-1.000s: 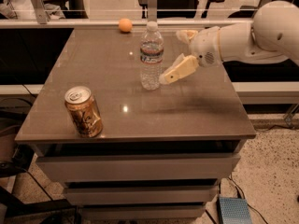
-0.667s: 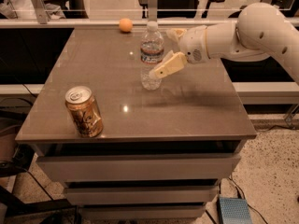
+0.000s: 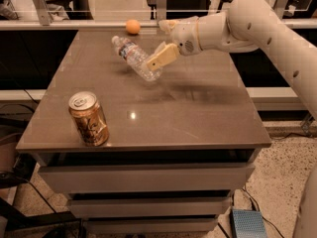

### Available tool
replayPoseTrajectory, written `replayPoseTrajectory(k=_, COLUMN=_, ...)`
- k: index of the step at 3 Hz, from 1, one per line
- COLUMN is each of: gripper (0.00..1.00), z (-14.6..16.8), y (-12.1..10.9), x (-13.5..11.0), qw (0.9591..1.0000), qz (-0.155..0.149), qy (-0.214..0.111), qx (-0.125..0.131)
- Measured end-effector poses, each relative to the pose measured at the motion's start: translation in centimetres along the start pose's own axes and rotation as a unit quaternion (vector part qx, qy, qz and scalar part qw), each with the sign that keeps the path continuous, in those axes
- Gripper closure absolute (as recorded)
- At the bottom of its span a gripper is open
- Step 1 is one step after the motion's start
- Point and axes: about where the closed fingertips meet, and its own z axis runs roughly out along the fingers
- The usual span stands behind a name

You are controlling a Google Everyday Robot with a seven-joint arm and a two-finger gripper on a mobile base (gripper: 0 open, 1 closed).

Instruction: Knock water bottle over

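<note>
The water bottle (image 3: pixel 134 58), clear ribbed plastic with a white cap and a label band, is tipped steeply to the left on the brown table (image 3: pixel 198 118), cap up and to the left, base near the table's middle back. My gripper (image 3: pixel 164 41) is just right of the bottle, open and holding nothing. Its lower tan finger (image 3: pixel 161 58) touches the bottle's lower part. The white arm reaches in from the right.
A gold soda can (image 3: pixel 89 119) stands upright near the table's front left. A small orange ball (image 3: pixel 132 27) lies at the back edge. A blue box (image 3: pixel 249 223) sits on the floor at the right front of the table.
My gripper has swept left into the bottle. The bottle, upright before, now leans far over to the left.
</note>
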Motion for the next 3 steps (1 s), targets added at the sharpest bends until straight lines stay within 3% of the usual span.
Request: replayPoseTrajectory(k=3, gripper=0.00, z=-2.3, y=0.0, x=1.8, qw=0.9999, qz=0.009, qy=0.011, qx=0.007)
